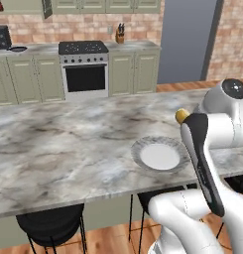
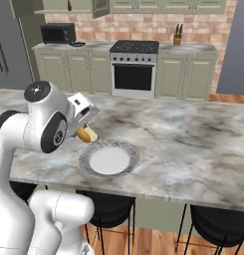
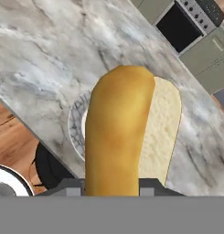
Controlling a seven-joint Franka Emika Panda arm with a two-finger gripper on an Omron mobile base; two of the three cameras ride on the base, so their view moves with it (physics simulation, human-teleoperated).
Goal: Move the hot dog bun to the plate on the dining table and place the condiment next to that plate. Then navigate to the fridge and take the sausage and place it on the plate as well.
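My gripper point(image 3: 112, 186) is shut on the hot dog bun point(image 3: 120, 132), a yellow-orange bun with a pale cut side. It hangs just above the dining table point(image 3: 45, 68), near the plate point(image 3: 76, 125). From the right base, the bun point(image 2: 88, 134) sticks out below the gripper point(image 2: 85, 128), beside the round grey-rimmed plate point(image 2: 86, 160). From the left base, only the bun's tip point(image 1: 181, 116) shows past my forearm, behind the plate point(image 1: 139, 149). The condiment and the sausage are out of view.
The marble dining table point(image 1: 68, 144) runs wide to both sides, with black stools point(image 2: 218, 226) under its near edge. Behind it stand green cabinets, a stove point(image 2: 134, 67), a microwave point(image 2: 58, 33) and a knife block point(image 1: 120, 34). The grey fridge point(image 2: 5, 55) is far left.
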